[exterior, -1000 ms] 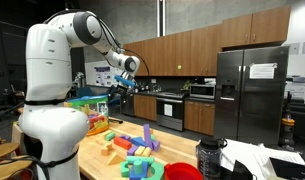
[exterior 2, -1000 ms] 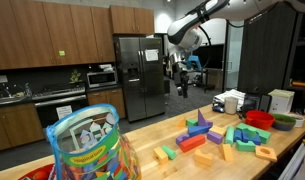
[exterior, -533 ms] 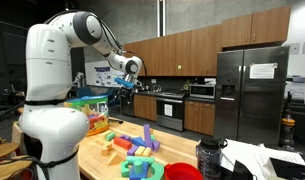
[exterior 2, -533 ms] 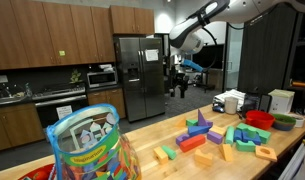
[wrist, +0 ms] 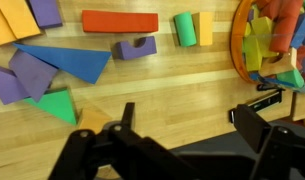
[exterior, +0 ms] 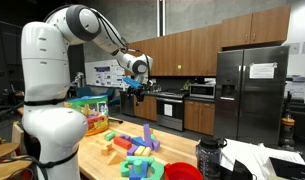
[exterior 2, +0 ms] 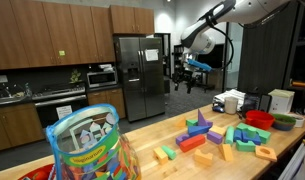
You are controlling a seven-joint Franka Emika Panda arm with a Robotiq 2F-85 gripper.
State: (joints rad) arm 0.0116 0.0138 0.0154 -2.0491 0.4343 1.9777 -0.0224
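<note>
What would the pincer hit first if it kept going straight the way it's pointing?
Probably the bare wooden tabletop. The open pincer points down at it, and the small tan block sits just beside that line. Depth is unclear.

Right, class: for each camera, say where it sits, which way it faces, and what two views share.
Exterior view: beside the white arm, facing the fridge; gripper raised.
Exterior view: behind the tub, facing along the counter; arm enters top right.
Wrist view: looking straight down; open fingers at bottom.
All share the blocks.
</note>
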